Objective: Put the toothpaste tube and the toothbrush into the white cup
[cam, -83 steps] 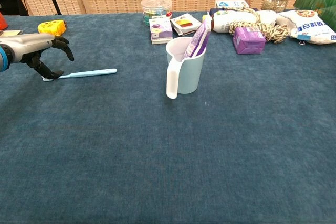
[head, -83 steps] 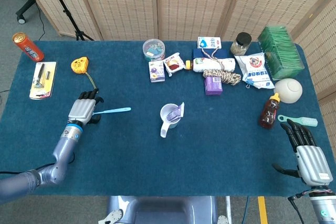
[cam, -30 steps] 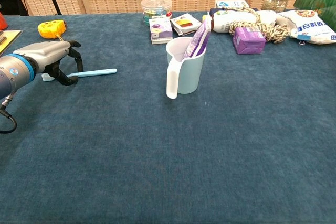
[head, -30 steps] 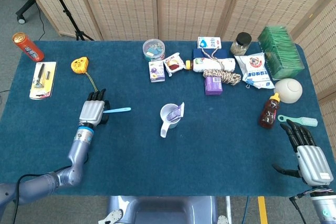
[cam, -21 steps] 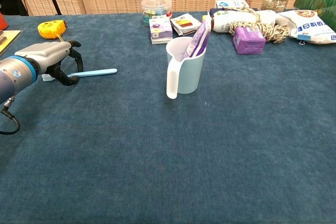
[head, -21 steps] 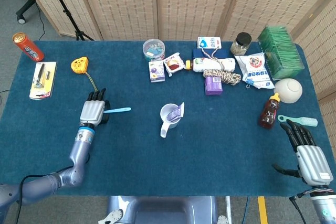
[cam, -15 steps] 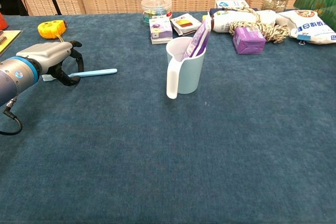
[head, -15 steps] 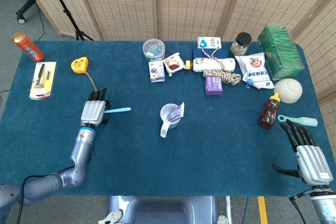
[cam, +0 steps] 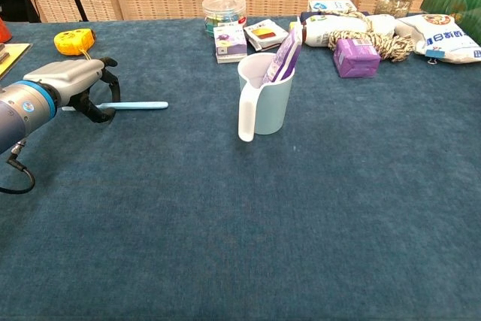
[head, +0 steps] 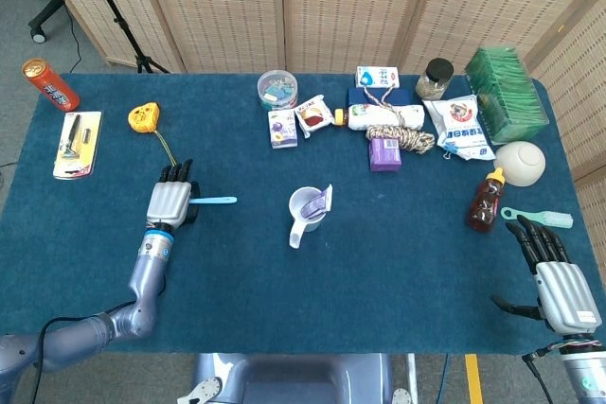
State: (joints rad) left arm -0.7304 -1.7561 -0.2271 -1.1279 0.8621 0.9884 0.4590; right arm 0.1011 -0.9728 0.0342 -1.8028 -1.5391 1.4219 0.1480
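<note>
Only the head view shows the right hand [head: 559, 281], fingers spread, empty; left hand [cam: 71, 80] curls over the toothbrush [cam: 139, 104], grip unclear.

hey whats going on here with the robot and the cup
The left robot hand is at the brush end of the light blue toothbrush, fingers curled around it, on the blue table. Whether it has a firm hold is unclear. The toothpaste tube already stands in the white cup. The right robot hand rests open at the table's near right corner, holding nothing. The toothbrush is not yet in the cup.
</note>
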